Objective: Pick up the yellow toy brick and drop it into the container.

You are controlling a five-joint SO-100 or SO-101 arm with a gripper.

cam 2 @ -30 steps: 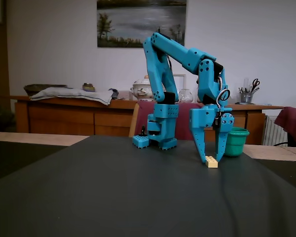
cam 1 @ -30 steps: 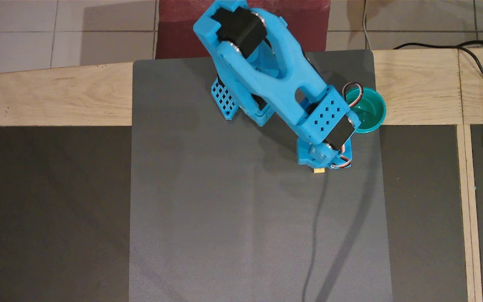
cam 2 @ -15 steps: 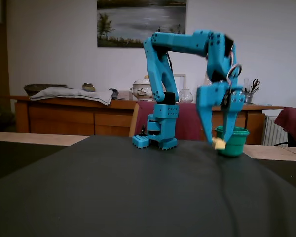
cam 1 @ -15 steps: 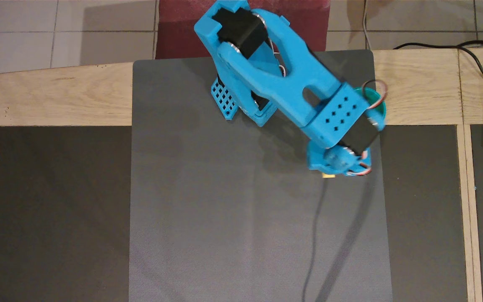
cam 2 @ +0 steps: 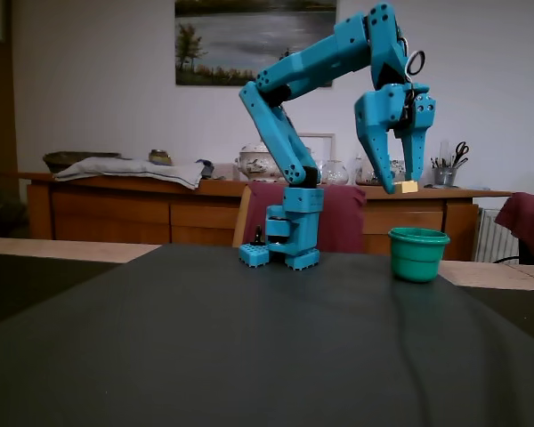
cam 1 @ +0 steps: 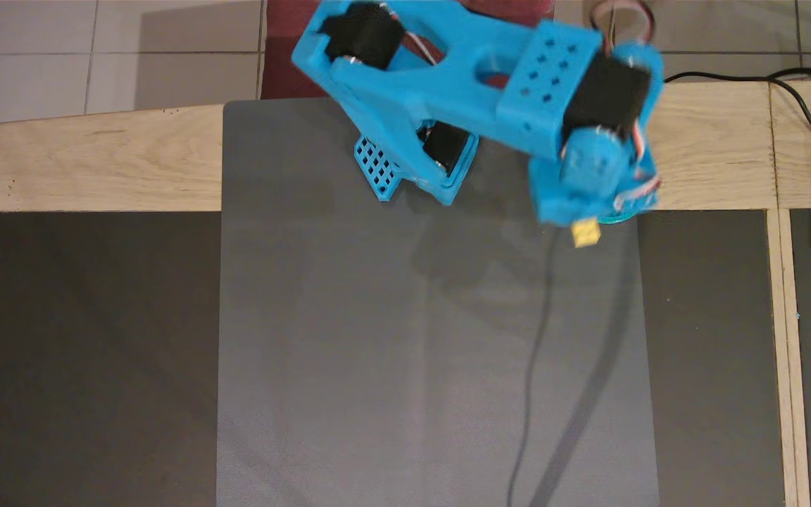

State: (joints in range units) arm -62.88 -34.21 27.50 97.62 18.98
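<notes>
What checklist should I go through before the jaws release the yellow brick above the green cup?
1. Brick held: ok. The yellow toy brick sits at the tips of the gripper.
2. Brick lifted clear of the mat: ok.
3. Cup upright: ok. The teal-green cup stands open side up.
4. Brick above cup opening: cannot tell. The fixed view suggests yes; overhead, the arm hides most of the cup.
5. Cup inside empty: cannot tell.
</notes>
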